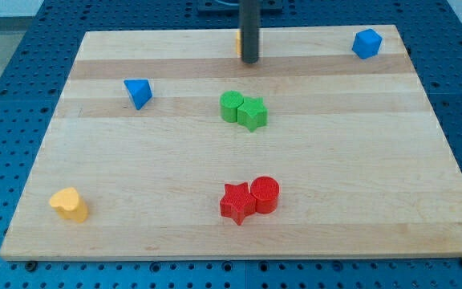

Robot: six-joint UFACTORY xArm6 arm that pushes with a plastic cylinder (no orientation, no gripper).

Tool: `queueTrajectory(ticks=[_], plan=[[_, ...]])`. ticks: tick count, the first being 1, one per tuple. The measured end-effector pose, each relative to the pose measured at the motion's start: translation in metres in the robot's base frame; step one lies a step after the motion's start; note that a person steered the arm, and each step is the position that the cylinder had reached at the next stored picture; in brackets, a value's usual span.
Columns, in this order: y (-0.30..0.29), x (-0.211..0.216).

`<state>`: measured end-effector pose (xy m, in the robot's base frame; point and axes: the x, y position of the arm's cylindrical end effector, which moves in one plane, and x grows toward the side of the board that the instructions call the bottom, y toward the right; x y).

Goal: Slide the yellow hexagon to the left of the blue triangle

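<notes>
The blue triangle [138, 93] lies on the wooden board [135, 177] at the upper left. My tip [249, 61] rests on the board near the top edge, at the middle. A small yellow-orange sliver of a block [237, 42] shows just left of the rod; the rod hides most of it, so its shape cannot be made out. It sits far to the right of the blue triangle. A second yellow block [69, 204], heart-like in shape, lies at the view's bottom left, far from my tip.
A blue cube [366, 43] sits at the top right corner. A green cylinder [231, 105] and a green star [253, 114] touch at the centre. A red star [237, 203] and a red cylinder [265, 194] touch at the bottom centre.
</notes>
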<state>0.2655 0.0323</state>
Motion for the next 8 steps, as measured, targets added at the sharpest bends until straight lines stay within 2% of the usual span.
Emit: queueTrajectory(ticks=[1,2,5,8], plan=[[0.012,-0.031],[-0.018,-0.042],[-0.112,-0.041],[-0.161,-0.007]])
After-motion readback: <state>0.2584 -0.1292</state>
